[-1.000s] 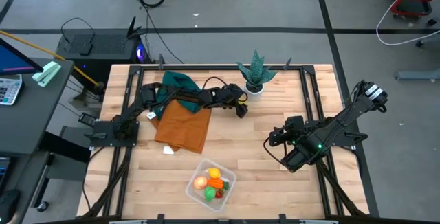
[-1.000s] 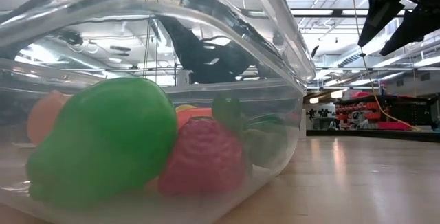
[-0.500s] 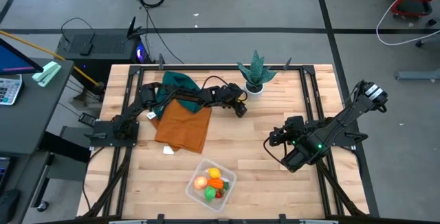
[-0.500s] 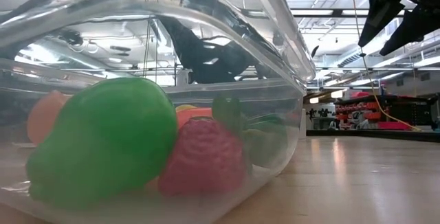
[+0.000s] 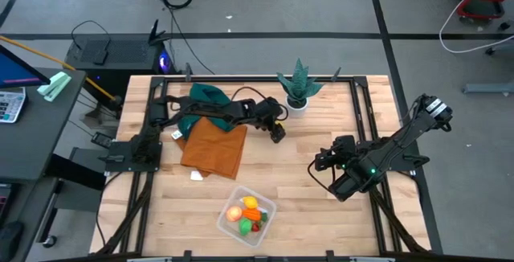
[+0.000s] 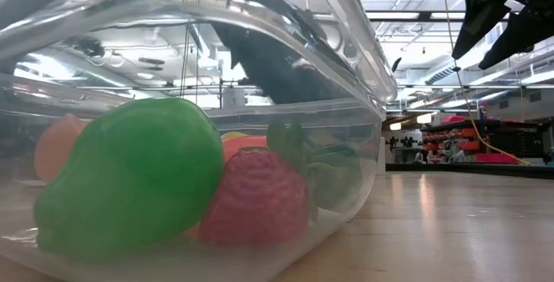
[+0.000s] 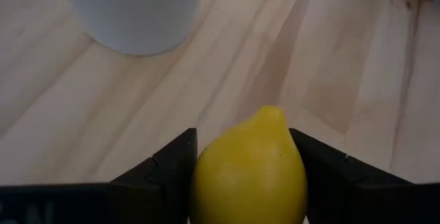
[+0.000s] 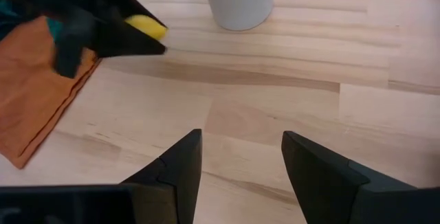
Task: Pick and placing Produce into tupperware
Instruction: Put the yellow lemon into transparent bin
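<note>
Yellow lemon [image 7: 249, 169], lower half cut off, sits clamped in left gripper [image 7: 249, 183].

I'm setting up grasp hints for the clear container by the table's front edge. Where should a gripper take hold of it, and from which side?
Judging by its shape, take the tupperware by its rim: one finger inside a wall, one outside, coming straight down from above. It is far wider than the produce, so fingers likely cannot span it. The corner nearest the right gripper looks free of produce.

Left gripper [image 5: 277, 131] with lemon [image 7: 249, 168] now slightly nearer the tupperware [image 5: 246, 211]
</note>
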You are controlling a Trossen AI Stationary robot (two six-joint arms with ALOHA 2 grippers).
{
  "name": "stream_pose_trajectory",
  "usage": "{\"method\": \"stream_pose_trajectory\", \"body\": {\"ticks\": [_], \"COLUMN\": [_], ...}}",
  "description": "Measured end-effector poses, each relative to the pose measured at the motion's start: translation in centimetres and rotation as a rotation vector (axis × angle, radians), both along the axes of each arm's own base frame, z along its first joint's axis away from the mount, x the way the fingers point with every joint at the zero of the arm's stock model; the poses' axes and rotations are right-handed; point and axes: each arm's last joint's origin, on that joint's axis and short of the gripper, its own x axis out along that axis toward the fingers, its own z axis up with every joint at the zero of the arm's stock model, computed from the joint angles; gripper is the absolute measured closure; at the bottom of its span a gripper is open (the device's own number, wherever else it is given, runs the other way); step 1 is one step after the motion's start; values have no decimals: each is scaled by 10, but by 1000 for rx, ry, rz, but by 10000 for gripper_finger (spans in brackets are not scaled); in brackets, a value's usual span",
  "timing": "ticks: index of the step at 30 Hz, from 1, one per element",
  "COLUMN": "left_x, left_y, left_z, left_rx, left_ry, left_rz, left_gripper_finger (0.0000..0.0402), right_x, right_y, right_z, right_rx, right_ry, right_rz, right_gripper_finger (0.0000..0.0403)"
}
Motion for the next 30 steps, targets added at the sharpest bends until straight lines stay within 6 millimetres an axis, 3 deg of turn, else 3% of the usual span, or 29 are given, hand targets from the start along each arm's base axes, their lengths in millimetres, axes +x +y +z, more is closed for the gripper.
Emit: {"method": "stream_pose_trajectory", "body": {"ticks": [15, 30], "left_x": [-32, -57], "left_y": [-50, -119], "left_z": [84, 154], "left_rx": [15, 25], "left_ry": [7, 19], "left_rz": [-123, -282], "left_gripper_finger": [193, 193], "right_x": [-2, -4], "right_y": [-1, 2], "right_z": [0, 0], "right_rx": [-24, -28], "right_ry": [19, 33], "right_rz": [7, 45], "right_gripper_finger": [234, 234]}}
